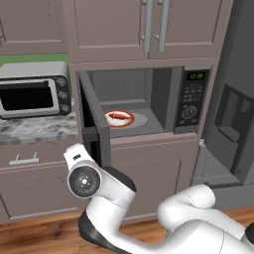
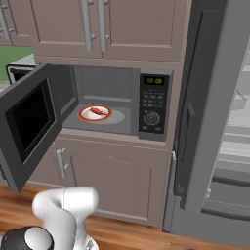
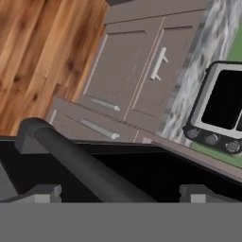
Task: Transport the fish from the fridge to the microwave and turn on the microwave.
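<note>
The small red-orange fish point(image 1: 118, 117) point(image 2: 97, 112) lies on a white plate point(image 1: 130, 120) point(image 2: 85, 115) inside the microwave point(image 1: 193, 99) point(image 2: 154, 105). The microwave door point(image 1: 94, 129) point(image 2: 29, 127) stands swung wide to the left. In the hand view my gripper point(image 3: 120, 194) is open, its fingertips point(image 3: 45, 193) set wide on either side of the door's dark bar handle point(image 3: 80, 160), not closed on it. My white hand point(image 1: 75, 158) sits low beside the door's outer face. The dark-grey fridge point(image 1: 233, 124) point(image 2: 205, 97) is at the right, one door open.
A silver toaster oven point(image 1: 32, 89) point(image 3: 222, 113) sits on the marble counter point(image 1: 34, 130) left of the microwave. Taupe cabinets point(image 1: 149, 173) point(image 2: 117, 180) run above and below. The open fridge door point(image 2: 195, 122) juts out close to the microwave's right side. Wood floor point(image 3: 42, 52) lies below.
</note>
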{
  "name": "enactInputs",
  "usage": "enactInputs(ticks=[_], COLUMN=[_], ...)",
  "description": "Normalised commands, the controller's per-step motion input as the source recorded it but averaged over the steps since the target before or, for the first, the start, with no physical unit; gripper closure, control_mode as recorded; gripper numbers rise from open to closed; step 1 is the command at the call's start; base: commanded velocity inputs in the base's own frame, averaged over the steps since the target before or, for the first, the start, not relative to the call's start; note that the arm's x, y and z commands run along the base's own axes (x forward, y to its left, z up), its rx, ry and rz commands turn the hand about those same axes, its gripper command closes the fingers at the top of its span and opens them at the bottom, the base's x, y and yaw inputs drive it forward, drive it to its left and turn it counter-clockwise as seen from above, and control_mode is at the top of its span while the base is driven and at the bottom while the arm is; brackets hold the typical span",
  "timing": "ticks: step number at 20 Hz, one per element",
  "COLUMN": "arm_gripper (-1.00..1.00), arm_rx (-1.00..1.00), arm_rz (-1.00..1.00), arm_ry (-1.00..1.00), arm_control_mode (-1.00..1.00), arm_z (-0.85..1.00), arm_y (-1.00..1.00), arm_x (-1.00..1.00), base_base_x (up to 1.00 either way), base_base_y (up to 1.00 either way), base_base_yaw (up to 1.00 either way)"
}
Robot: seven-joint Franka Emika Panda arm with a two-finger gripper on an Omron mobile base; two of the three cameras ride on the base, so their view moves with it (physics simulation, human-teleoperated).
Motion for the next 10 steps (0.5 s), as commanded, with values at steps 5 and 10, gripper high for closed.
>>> enactInputs(ticks=[5,10], arm_gripper=[-1.00,-1.00], arm_rx=[0.00,0.00], arm_rz=[0.00,0.00], arm_ry=[0.00,0.00], arm_control_mode=[-1.00,-1.00], arm_z=[-0.01,0.00], arm_y=[-0.28,-0.32], arm_x=[0.00,-0.02], base_base_x=[0.00,0.00], base_base_y=[0.00,0.00], base_base_yaw=[0.00,0.00])
